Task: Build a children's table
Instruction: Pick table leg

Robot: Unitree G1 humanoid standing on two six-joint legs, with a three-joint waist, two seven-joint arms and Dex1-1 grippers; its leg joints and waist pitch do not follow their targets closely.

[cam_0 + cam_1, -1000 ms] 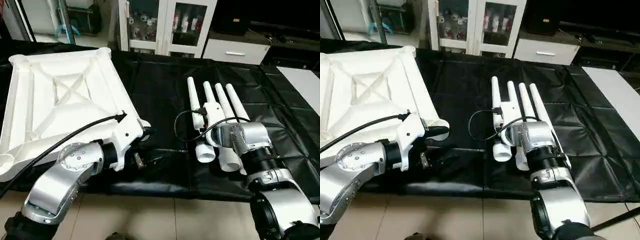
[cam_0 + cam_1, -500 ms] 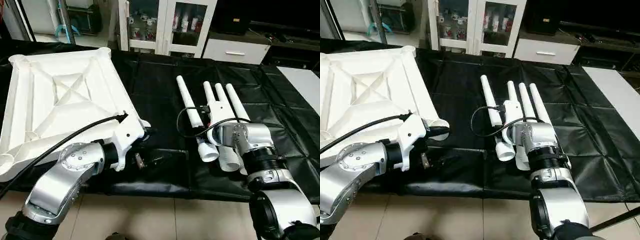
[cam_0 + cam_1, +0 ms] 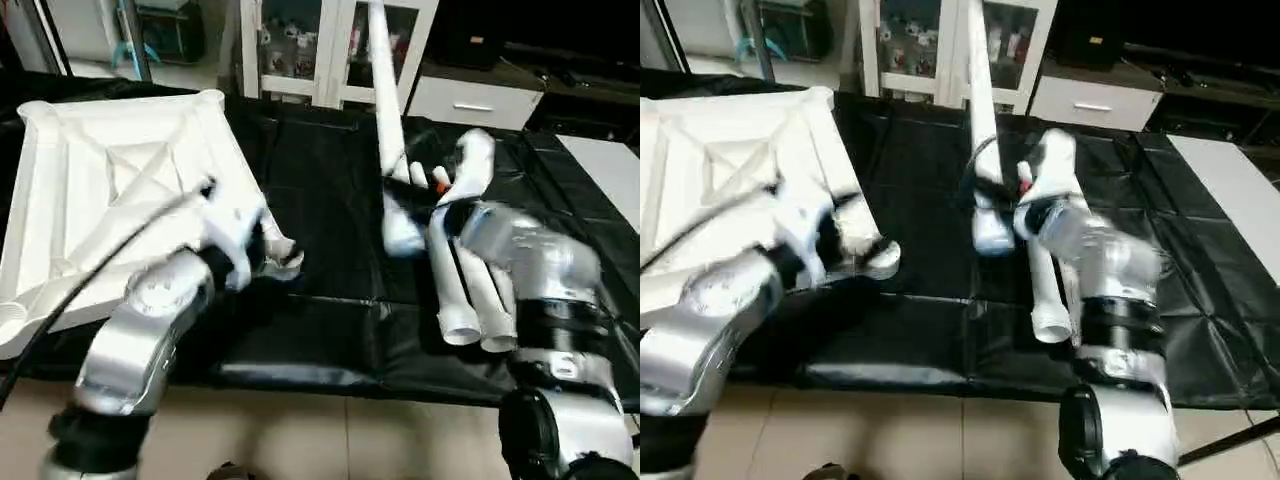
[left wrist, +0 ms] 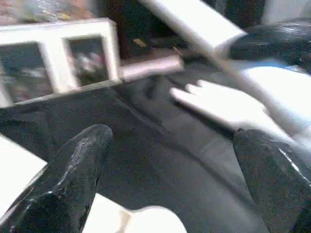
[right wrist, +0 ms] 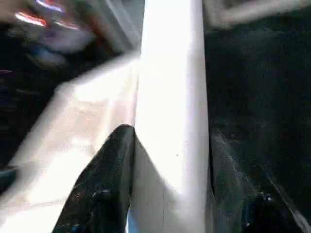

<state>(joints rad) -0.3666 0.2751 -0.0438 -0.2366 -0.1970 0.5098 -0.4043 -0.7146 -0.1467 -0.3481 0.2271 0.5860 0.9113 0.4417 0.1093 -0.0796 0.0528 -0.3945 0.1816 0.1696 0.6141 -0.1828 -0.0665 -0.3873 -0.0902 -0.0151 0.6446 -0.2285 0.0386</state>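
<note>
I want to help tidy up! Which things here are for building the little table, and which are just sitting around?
For the table:
- white tabletop, underside up
- leg held by the right gripper
- legs on the black cover

Just around:
- glass-door cabinet
- white drawer unit

Smooth white plastic tabletop (image 3: 110, 200) and leg (image 5: 170, 121), glossy black cover (image 3: 320, 170), silvery metal forearms (image 3: 530, 255).

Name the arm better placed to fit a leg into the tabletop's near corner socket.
Right. Its tool already grips a lifted leg. The left tool is open and empty beside the socket of the tabletop.
</note>
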